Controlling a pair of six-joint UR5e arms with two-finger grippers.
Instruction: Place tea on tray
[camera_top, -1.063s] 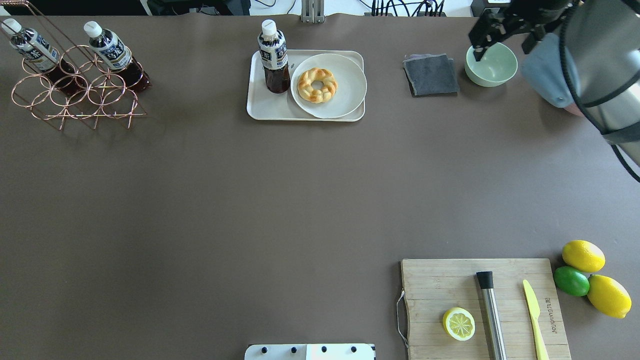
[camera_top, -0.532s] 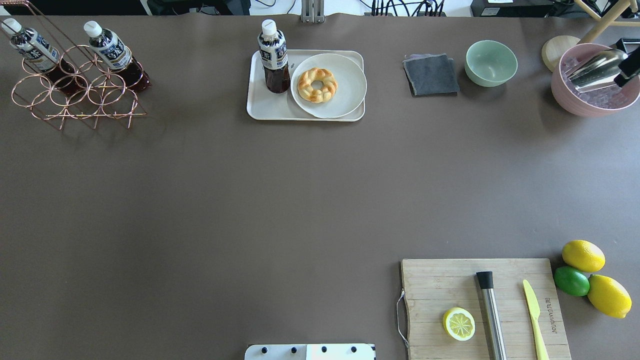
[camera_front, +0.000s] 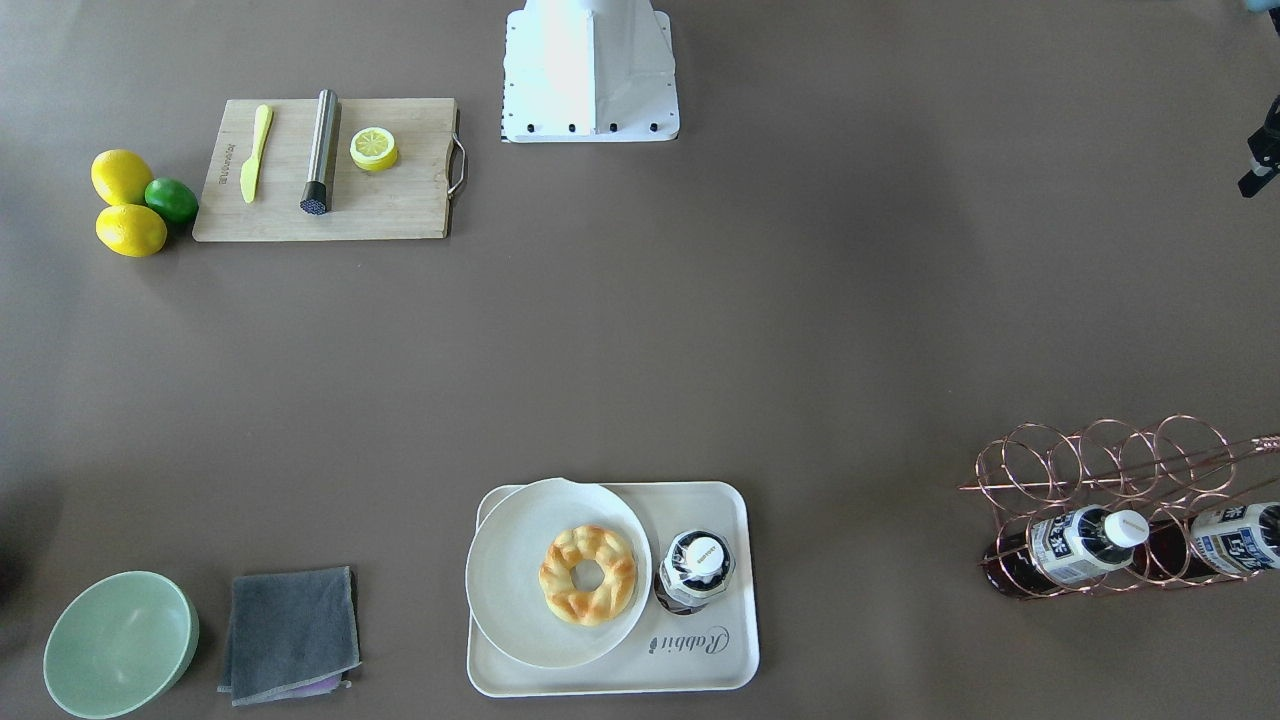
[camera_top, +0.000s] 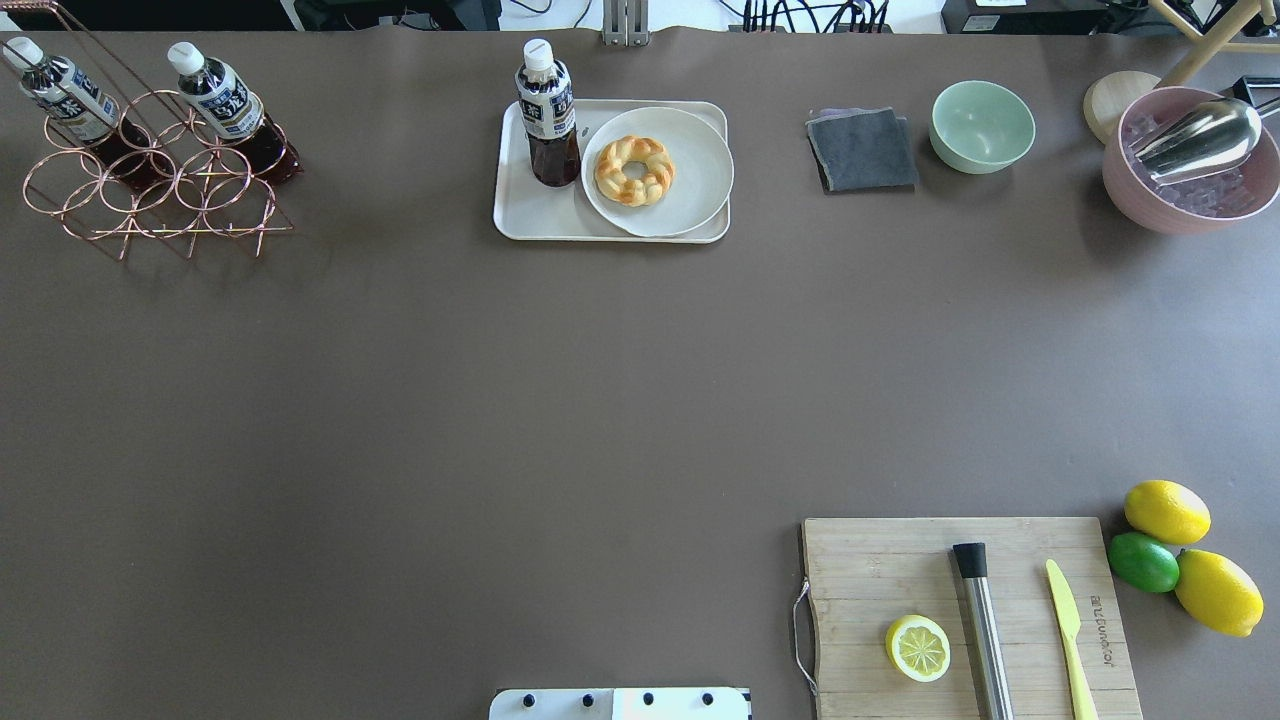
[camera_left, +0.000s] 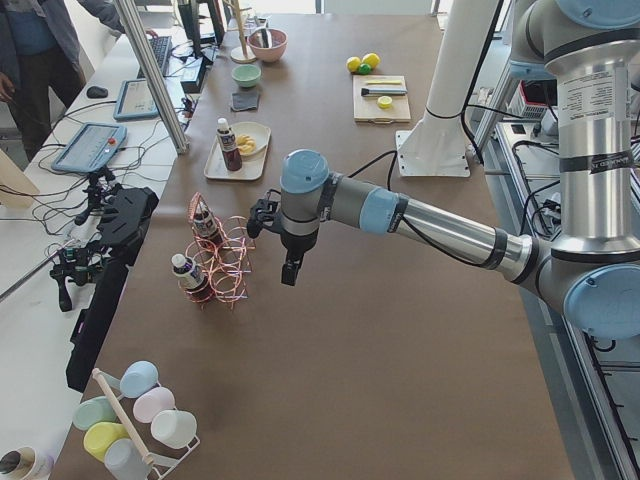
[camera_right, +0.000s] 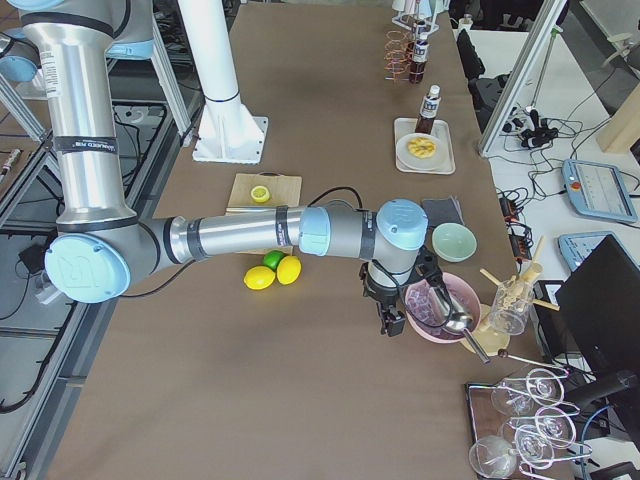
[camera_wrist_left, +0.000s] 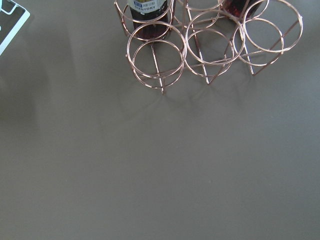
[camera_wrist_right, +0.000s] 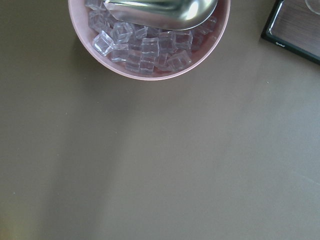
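Note:
One tea bottle (camera_top: 547, 115) stands upright on the cream tray (camera_top: 540, 218), left of the round plate with the pastry; it also shows in the front view (camera_front: 697, 567) on the tray (camera_front: 720, 655). Two more tea bottles (camera_top: 70, 100) (camera_top: 228, 108) lie in the copper wire rack (camera_top: 150, 190). My left gripper (camera_left: 289, 272) hangs over bare table beside the rack; it is open. My right gripper (camera_right: 390, 322) hangs next to the pink bowl; it is open. Both hold nothing that I can see.
A pink bowl (camera_top: 1130, 190) of ice cubes with a metal scoop stands far right, next to a green bowl (camera_top: 982, 125) and a grey cloth (camera_top: 862, 148). A cutting board (camera_top: 900, 560) with a lemon half, a steel rod and a knife lies near right, beside the lemons and a lime (camera_top: 1143, 561).
My right arm, which covered the far right corner, has pulled out of the overhead view and uncovered the pink ice bowl. The bottles and tray have not moved.

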